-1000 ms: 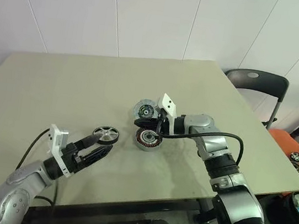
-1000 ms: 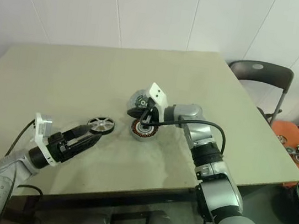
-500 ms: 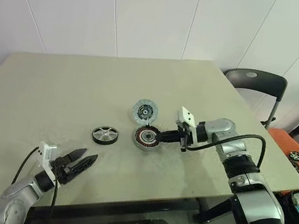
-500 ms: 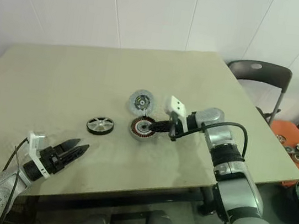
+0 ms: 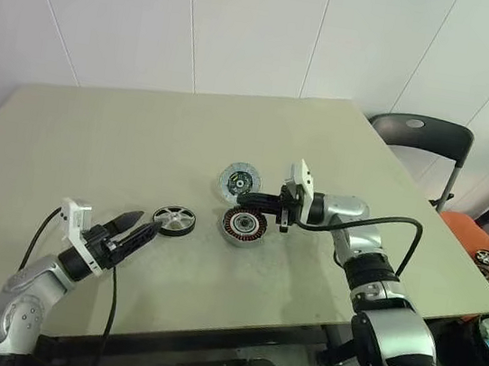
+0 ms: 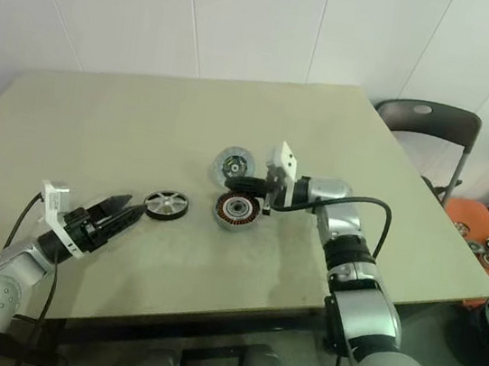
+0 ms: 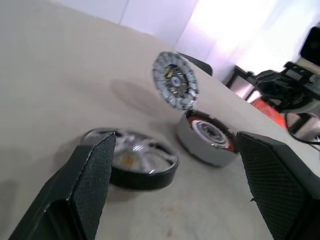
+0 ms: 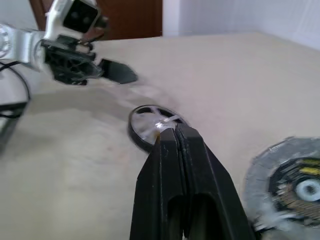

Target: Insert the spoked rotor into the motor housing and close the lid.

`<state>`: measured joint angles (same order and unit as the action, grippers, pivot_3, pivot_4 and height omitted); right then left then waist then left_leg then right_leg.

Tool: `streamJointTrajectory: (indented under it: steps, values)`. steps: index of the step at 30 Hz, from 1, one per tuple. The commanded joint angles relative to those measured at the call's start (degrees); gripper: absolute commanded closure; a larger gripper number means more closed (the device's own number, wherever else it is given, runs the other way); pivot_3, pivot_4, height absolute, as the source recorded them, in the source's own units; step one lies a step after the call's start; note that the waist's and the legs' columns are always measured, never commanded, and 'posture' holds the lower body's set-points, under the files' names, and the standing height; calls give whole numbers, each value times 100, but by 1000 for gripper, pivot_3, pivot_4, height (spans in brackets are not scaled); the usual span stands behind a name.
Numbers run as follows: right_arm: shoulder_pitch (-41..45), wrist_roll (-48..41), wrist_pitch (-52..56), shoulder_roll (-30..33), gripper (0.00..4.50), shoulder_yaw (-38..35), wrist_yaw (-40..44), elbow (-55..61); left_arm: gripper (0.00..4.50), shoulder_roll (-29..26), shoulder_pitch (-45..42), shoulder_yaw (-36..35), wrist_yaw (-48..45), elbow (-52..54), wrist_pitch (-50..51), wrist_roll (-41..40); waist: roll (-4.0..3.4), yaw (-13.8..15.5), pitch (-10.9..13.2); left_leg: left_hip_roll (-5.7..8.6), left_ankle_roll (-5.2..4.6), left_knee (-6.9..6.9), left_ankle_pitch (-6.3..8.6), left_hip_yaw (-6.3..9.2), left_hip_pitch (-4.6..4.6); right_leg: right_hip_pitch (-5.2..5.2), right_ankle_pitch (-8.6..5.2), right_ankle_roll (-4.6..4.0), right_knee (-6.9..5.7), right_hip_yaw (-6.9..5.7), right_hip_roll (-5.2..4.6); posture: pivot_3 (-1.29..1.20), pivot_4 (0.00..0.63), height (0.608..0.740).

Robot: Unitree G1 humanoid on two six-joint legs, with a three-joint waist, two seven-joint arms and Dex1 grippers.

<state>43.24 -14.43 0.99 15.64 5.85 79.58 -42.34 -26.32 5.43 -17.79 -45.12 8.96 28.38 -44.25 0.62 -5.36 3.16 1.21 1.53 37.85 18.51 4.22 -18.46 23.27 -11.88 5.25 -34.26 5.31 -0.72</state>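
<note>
Beside the beige table (image 5: 96,135), a dark chair (image 5: 420,135) stands

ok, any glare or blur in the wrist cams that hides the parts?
Left wrist view: background blown out bright, spoked rotor slightly soft with glints on its spokes, motor housing readable. Right wrist view: right gripper up close and soft, covering part of the rotor; lid blurred at the edge.

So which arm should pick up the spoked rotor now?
Left. The left gripper has its jaws open and points at the spoked rotor lying just ahead of it. The right gripper, jaws shut and empty, hovers over the motor housing, farther away.
</note>
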Motion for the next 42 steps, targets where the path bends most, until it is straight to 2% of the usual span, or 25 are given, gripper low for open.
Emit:
streamJointTrajectory:
  steps: [1, 10, 15, 21, 29, 35, 42]
  values:
    - [-26, -168, 163, 119, 4473, -116, 173, 269, 384, -137, -217, -49, -199, -335, -95, 87, -10, -2, 6, 0, 0, 0, 0, 0, 0, 1, 0, 0, 0, 0, 1, 0, 0, 740]
    - [-86, -20, 178, 310, 4473, -1, 257, 445, 384, -92, -688, 36, -1259, -2974, -692, 602, -30, -14, 5, 10, 0, 2, -1, -4, 6, -2, -1, -2, -6, -10, 13, 0, 0, 740]
    - [-63, 59, 169, 343, 4473, 43, 232, 400, 384, 12, -940, -130, -1598, -3986, -769, 549, -116, -10, -52, 13, -1, 3, -1, -3, 20, -18, -5, 2, -7, -7, 8, 0, 0, 740]
    - [-11, 121, 167, 316, 4473, 56, 189, 329, 384, 292, -1351, -210, -1496, -4285, -559, 509, -157, -16, -70, 11, -1, 1, -1, 6, 108, -102, -31, -9, -13, -24, 17, 0, 0, 740]
    - [35, 243, 116, 284, 4473, 68, 83, 245, 384, 391, -1703, -88, -1372, -3940, -181, 671, -158, 131, -71, 20, -1, 11, -2, 48, 99, -119, -31, -9, -10, -53, 6, 0, 0, 740]
    - [16, 309, 57, 193, 4473, 90, -19, 179, 384, 304, -2010, -45, -1455, -3710, -301, 776, -149, 263, -70, 21, 1, 11, -3, 56, 61, -84, -31, -6, -7, -62, 6, 0, 0, 740]
    - [-2, 397, -19, 159, 4473, 62, -97, 97, 384, -90, -2351, 19, -1724, -3706, -159, 830, -133, 259, -74, 20, 6, 1, -5, 58, -11, -3, -1, -7, -4, -62, 4, 0, 0, 740]
